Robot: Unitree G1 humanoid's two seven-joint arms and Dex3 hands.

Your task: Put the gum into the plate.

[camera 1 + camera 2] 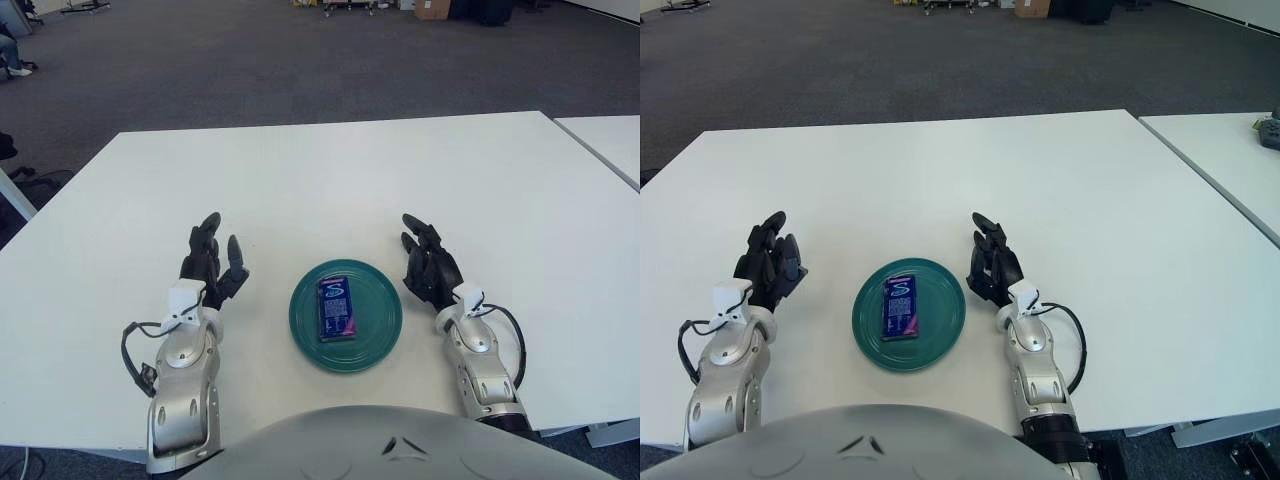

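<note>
At the lower left of the frame you have the left hand (208, 268) on its silver forearm, stretched forward over the white rectangular table (330, 170), wrist low and the black fingers (205, 240) pointing toward the top of the frame. They are loosely extended and a little spread, released, with nothing between them. The hand sits well to the left of the round teal plate (380, 330) and clear of its rim.

In the lower centre, the plate holds the flat blue rectangular gum packet (336, 308), lying on its broad face slightly left of the plate's middle. Its long axis runs from the bottom of the frame toward the top, nearly straight, and a pink strip shows along its right edge.

Just right of the plate you see the right hand (430, 268), forearm angled up from the lower right, a black cable looping beside the wrist. Its fingers (418, 235) point up and slightly left, relaxed and empty, close to the plate's rim but not touching it.
</note>
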